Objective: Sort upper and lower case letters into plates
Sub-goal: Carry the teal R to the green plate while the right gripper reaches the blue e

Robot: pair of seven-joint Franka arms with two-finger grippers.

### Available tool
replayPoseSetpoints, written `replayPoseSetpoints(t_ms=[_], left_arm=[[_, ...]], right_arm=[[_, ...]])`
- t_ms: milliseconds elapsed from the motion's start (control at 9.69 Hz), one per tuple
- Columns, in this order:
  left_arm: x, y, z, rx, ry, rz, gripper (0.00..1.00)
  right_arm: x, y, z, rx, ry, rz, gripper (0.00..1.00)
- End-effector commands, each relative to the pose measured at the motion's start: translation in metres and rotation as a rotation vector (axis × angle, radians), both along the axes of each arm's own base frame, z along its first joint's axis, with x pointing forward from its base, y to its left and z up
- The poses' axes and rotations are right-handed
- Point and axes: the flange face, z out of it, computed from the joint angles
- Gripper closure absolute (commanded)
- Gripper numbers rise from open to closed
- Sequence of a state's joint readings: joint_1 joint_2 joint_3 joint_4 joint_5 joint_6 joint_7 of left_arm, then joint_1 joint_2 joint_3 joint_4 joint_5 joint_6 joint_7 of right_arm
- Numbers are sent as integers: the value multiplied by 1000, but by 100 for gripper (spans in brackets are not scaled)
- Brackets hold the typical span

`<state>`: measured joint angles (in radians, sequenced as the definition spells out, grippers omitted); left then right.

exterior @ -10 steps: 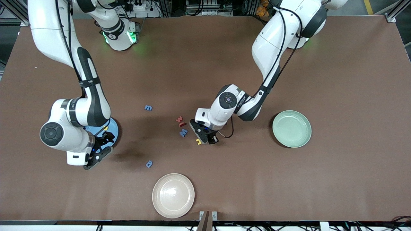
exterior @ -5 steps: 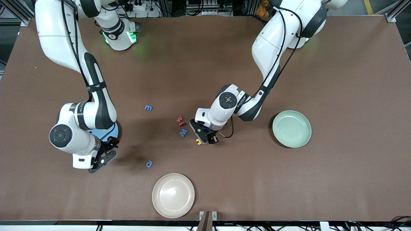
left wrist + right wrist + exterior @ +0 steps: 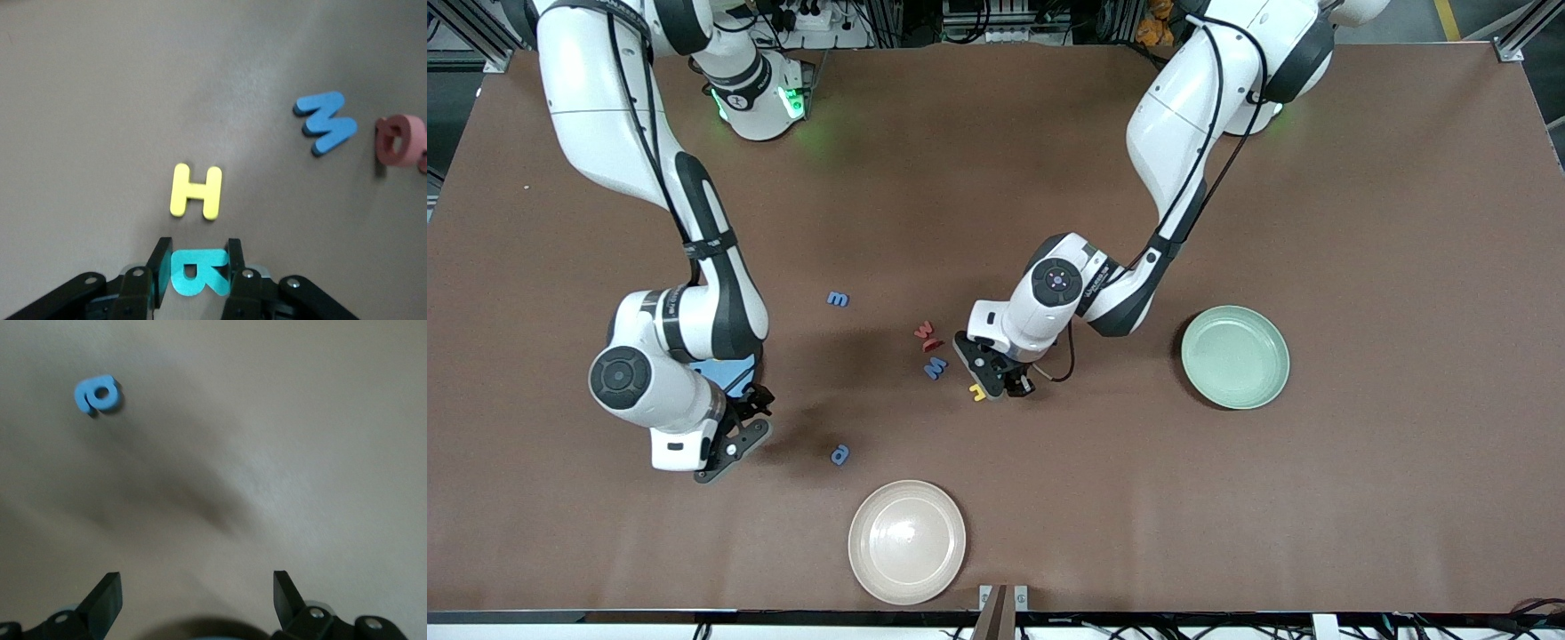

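A teal R (image 3: 197, 272), hidden in the front view, is pinched in the left gripper's (image 3: 197, 270) jaws beside the H (image 3: 195, 191). The right gripper (image 3: 197, 593), jaws spread, has been shifted off the blue plate (image 3: 720, 369) toward the a (image 3: 97, 394).

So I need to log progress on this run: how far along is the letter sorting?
Early on. The pale green plate holds nothing; the sky blue plate is mostly hidden under the right arm. In hand: the left gripper is shut on a teal letter R. The right gripper is open. Still loose: the yellow H, blue M, red letters, blue m, blue a.
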<state>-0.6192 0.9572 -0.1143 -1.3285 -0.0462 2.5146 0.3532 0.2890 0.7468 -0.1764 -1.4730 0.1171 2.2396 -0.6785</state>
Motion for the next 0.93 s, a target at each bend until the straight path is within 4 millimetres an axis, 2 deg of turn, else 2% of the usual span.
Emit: replayPoseSetpoints(t_ms=[0, 206, 309, 413, 516, 619, 825], left_arm=[[1, 14, 22, 66, 90, 6, 79], [16, 48, 44, 117, 145, -7, 79], [27, 75, 57, 148, 189, -23, 79], [31, 99, 68, 185, 256, -42, 79], [27, 119, 83, 227, 327, -66, 79], [29, 159, 96, 245, 376, -44, 77], [23, 248, 94, 246, 431, -82, 77]], right_arm=[[14, 33, -8, 48, -17, -13, 0], [12, 69, -22, 86, -6, -34, 0], [9, 85, -28, 92, -12, -57, 0], [12, 97, -30, 99, -39, -72, 0], [16, 105, -35, 100, -48, -67, 0], [22, 109, -38, 102, -58, -61, 0], [27, 117, -47, 104, -65, -47, 0]])
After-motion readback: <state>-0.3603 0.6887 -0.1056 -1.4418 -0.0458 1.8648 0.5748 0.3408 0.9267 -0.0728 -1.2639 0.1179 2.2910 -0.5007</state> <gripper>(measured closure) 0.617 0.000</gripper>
